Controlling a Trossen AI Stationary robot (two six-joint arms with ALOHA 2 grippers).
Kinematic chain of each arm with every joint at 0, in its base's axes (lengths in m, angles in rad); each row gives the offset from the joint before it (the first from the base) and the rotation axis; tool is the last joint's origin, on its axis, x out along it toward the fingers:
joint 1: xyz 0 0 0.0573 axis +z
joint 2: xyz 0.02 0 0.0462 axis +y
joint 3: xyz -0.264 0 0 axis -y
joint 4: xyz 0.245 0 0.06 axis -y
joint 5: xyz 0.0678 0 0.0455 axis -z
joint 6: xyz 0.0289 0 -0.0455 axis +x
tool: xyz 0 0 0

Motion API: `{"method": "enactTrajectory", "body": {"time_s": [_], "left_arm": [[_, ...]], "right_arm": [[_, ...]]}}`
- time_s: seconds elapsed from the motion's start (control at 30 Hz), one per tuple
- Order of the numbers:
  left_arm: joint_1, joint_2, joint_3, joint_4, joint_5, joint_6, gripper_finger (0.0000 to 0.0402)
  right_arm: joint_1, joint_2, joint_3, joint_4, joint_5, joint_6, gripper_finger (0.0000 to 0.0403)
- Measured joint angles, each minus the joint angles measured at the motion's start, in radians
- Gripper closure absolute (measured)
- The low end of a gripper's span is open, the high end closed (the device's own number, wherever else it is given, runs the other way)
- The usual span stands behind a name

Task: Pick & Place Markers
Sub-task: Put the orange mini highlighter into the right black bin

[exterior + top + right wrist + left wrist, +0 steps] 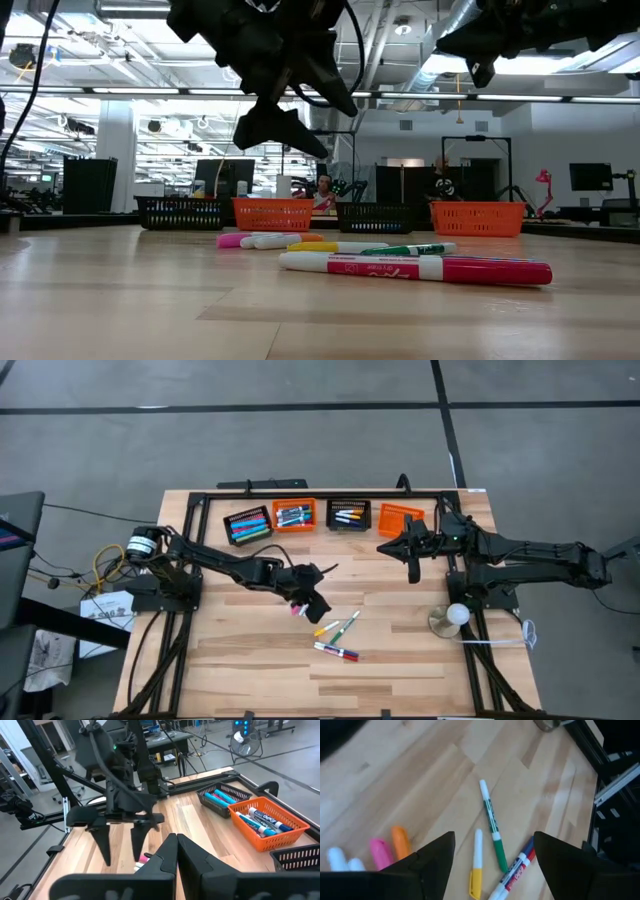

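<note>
Several markers lie flat on the wooden table near its middle: a green one [491, 823], a yellow one [476, 866] and a red one and a blue one [516, 871], with pink [380, 853], orange [400, 840] and white [339, 857] ones beside them. My left gripper [312, 600] hangs open above the pink end of the group and touches nothing; the green, yellow and red markers show between its fingers [434, 862]. My right gripper [412, 552] is shut and waits in the air at the far right, near an orange basket [400, 518].
A row of mesh baskets stands at the table's far edge: a black one [247, 523] and an orange one [294, 516] hold markers, then come another black one [348, 514] and the orange one. A round white object on a stand [455, 617] sits at the right.
</note>
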Motion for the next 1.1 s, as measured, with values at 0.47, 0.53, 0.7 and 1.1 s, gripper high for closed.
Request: {"method": "enactTrajectory", "body": {"time_s": [0.47, 0.53, 0.7, 1.1], "left_arm": [[0.038, -0.039, 0.222, -0.21, -0.008, 0.097, 0.0131], [0.046, -0.038, 0.252, -0.278, -0.011, 0.09, 0.0131], [0.035, -0.038, 0.261, -0.329, -0.058, 0.016, 0.0131], [0.035, 0.162, 0.26, -0.339, -0.013, -0.103, 0.0131]], "right_arm": [[0.0, 0.0, 0.0, -0.026, 0.0, -0.002, 0.0402], [0.0, 0.0, 0.0, -0.034, 0.0, -0.002, 0.0402], [0.0, 0.0, 0.0, -0.054, 0.0, -0.002, 0.0402], [0.0, 0.0, 0.0, -0.047, 0.0, -0.044, 0.0402]]}}
